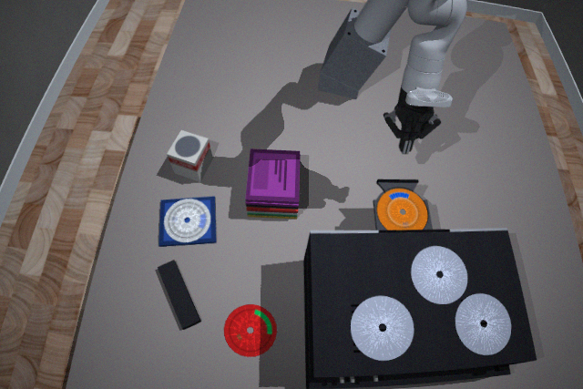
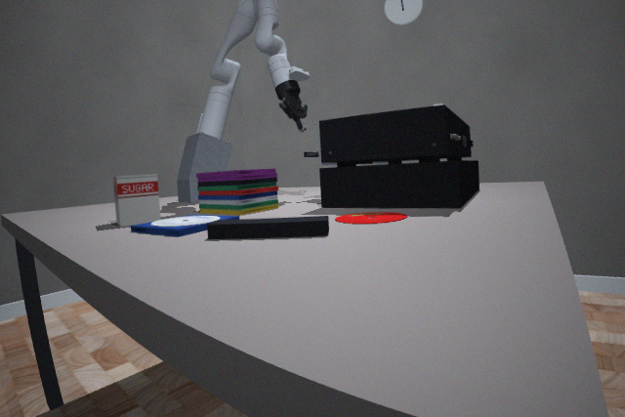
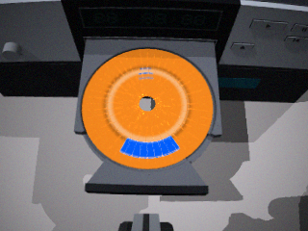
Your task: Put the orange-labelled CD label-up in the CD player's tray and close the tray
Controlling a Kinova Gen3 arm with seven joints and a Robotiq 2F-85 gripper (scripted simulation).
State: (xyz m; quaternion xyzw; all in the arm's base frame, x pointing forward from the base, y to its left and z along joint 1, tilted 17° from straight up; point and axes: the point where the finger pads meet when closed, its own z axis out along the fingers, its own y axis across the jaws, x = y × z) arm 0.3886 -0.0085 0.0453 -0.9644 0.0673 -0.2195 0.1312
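Your orange CD (image 3: 147, 106) lies label-up in the tray (image 3: 144, 178), and in the wrist view it looks seated flat in the round recess, its rim matching the recess edge all round; whether it sits fully down cannot be confirmed from above. The tray stands extended from the front of the player (image 1: 414, 300), so by my reading the disc step is done and only the closing is left. Your gripper (image 1: 405, 147) hangs in the air out in front of the tray lip, apart from it and pointed toward the player, fingers fully closed with nothing between them. That suits a push on the tray's front edge. The risks lie in how you make that push. Come in too high and the closed fingers ride over the lip onto the label face, scuffing the disc or tipping it out of the recess, which then jams the tray as it enters the slot. Come in off-centre and you load one corner, which may cock the tray or turn the player. Push too hard or too long once the tray is home and you shove the player itself; it stands on a black box (image 2: 398, 185), and three loose silver discs (image 1: 438, 274) lie on its top, so any jolt could shift them. The case stack (image 1: 273, 182), red CD (image 1: 249, 329) and remote (image 1: 178, 293) stand well apart from your path.
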